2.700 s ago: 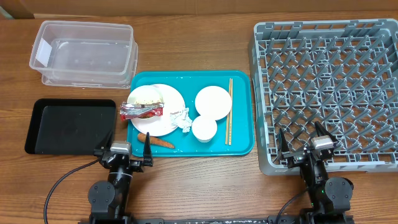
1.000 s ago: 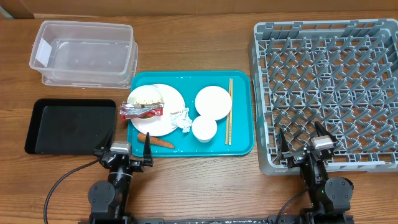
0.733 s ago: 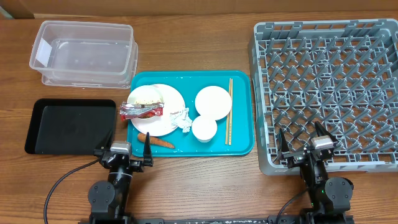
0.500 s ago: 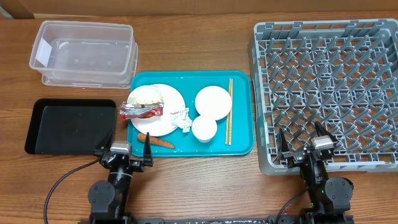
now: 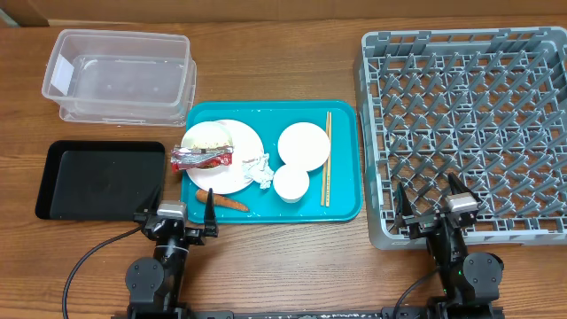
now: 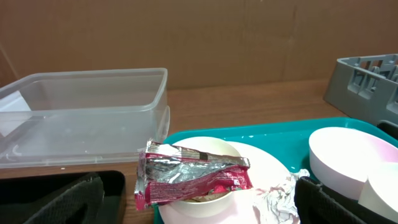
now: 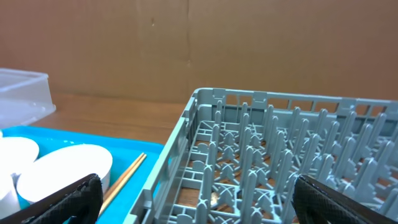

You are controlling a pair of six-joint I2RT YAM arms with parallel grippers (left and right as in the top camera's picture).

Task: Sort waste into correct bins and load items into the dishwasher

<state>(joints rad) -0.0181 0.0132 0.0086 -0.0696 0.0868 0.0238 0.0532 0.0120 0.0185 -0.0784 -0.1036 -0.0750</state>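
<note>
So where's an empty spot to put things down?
The black tray and clear tub hold nothing, and the grey rack looks empty too. Bare wood lies between tub and rack, above the teal tray. The teal tray is crowded: plate, wrapper, tissue, carrot, bowl, cup, chopsticks.

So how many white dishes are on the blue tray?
4: a plate at the tray's left, a bowl on it under the wrapper, a second bowl in the middle, a small cup nearer the arms. None seems hidden.
</note>
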